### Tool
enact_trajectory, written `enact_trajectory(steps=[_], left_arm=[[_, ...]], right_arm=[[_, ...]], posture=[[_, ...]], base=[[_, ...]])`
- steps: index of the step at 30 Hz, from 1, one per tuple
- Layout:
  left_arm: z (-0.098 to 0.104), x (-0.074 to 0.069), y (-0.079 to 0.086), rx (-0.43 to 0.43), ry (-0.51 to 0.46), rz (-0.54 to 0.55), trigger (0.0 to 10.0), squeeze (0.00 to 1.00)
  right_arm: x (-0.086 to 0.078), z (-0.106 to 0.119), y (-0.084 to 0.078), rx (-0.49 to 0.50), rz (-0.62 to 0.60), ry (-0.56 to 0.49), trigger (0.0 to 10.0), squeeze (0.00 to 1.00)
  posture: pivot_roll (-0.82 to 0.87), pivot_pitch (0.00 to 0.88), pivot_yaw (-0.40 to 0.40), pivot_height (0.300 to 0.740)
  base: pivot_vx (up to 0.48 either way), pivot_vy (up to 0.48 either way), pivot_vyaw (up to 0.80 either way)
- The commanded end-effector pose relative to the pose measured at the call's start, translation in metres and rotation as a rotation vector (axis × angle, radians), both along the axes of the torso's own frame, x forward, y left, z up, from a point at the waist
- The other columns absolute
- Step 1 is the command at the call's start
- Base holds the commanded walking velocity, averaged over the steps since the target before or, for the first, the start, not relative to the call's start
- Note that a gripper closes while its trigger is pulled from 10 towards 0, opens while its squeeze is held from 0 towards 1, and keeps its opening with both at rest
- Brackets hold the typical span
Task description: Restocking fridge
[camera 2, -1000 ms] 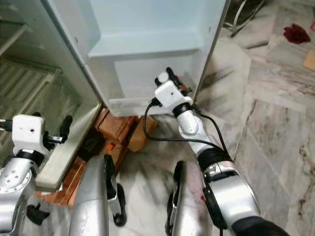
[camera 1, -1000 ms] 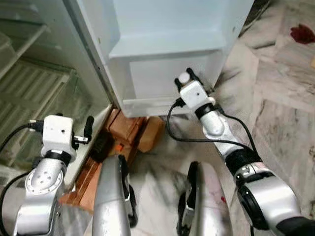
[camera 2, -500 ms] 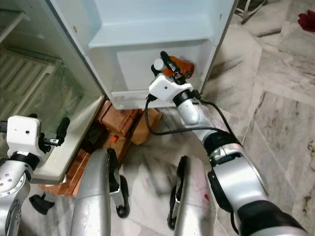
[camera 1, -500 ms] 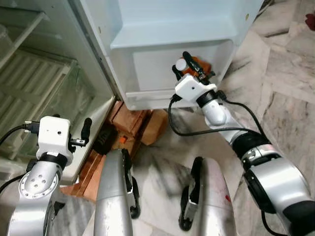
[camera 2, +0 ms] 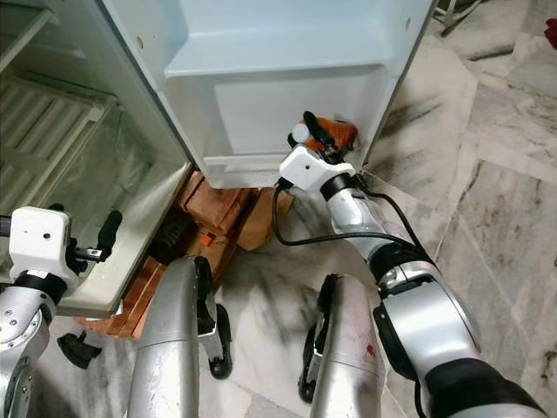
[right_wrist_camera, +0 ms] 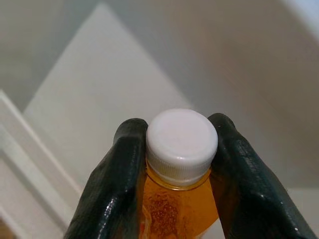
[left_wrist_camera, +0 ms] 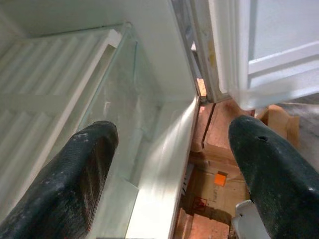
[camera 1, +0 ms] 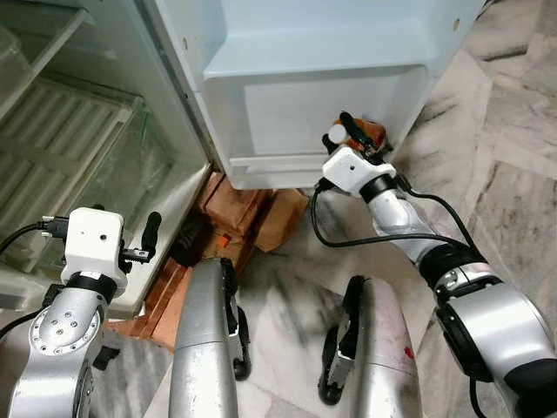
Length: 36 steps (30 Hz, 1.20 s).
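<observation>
Clamped between the two black fingers of the right gripper: a small clear plastic bottle of orange liquid with a white ribbed screw cap, pinched at the neck just under the cap, a finger pressing on each side. Seen from the head, held low at the lower right corner of the open white fridge door, right beside the pale moulded bottom door shelf, orange body showing past the wrist. Bottle's long axis across the fingers, cap end towards the wrist camera, base pointing away towards the door liner. Hard to tell whether the base sits over the shelf lip or outside it.

Left gripper idling with fingers spread wide apart and nothing between them, pointed at the clear glass-fronted crisper drawer at the bottom of the fridge cabinet, well apart from the bottle. Under the fridge, reddish-brown bricks on the marbled grey floor.

Likely step: setting the bottle into the door shelf. Right arm far the nearer, already carrying it. Deciding relation: shelf wall lying just beyond and beside the bottle, so probably a need to bring the bottle upright and over the rim before lowering. Risk of the base catching the lip.
</observation>
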<state>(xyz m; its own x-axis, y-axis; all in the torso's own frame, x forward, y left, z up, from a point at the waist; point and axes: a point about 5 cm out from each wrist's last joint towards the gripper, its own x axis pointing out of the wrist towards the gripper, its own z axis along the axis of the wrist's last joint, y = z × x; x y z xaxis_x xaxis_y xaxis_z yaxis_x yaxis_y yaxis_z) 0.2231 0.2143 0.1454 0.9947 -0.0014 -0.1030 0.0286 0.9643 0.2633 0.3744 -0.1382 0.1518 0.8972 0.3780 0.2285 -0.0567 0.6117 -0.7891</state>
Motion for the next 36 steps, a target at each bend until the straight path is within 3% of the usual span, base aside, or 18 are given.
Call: enact_trajectory(steps=[1,9,18,23,24,25,31,36], left_arm=[[0.002,-0.003,0.003,0.017,0.004,0.005,10.0,0.0],[0.002,0.0,0.0,0.015,0.005,-0.006,10.0,0.0],[0.0,0.006,-0.003,0.004,0.002,-0.015,10.0,0.0],[0.0,0.008,-0.005,0.001,-0.003,-0.015,10.0,0.0],[0.0,0.008,-0.004,0.0,-0.004,-0.014,10.0,0.0],[0.0,0.008,-0.004,0.001,-0.004,-0.013,10.0,0.0],[-0.001,0.009,-0.005,0.001,-0.006,-0.012,10.0,0.0],[-0.001,0.009,-0.005,0.001,-0.004,-0.011,10.0,0.0]], right_arm=[[-0.002,-0.011,-0.013,0.019,-0.067,0.046,10.0,0.0],[-0.002,-0.019,-0.047,0.133,-0.277,0.109,10.0,0.0],[0.0,-0.009,-0.088,0.209,-0.522,0.078,10.0,0.0],[0.003,0.001,-0.098,0.252,-0.599,0.051,10.0,0.0],[0.005,0.008,-0.1,0.268,-0.618,0.031,10.0,0.87],[0.006,0.01,-0.1,0.28,-0.63,0.024,10.0,1.0],[0.01,0.022,-0.107,0.26,-0.735,-0.018,10.0,1.0],[0.011,0.026,-0.106,0.259,-0.747,-0.03,10.0,1.0]], posture=[[0.29,0.32,0.077,0.561],[0.28,0.311,0.079,0.561],[0.26,0.295,0.075,0.561],[0.26,0.29,0.074,0.561],[0.26,0.289,0.074,0.561],[0.26,0.288,0.073,0.561],[0.26,0.285,0.072,0.561],[0.26,0.282,0.069,0.561]], base=[[0.0,0.0,0.0],[0.0,0.0,0.0],[0.0,0.0,0.0],[0.0,0.0,0.0],[0.0,0.0,0.0],[0.0,0.0,0.0],[0.0,0.0,0.0],[0.0,0.0,0.0]])
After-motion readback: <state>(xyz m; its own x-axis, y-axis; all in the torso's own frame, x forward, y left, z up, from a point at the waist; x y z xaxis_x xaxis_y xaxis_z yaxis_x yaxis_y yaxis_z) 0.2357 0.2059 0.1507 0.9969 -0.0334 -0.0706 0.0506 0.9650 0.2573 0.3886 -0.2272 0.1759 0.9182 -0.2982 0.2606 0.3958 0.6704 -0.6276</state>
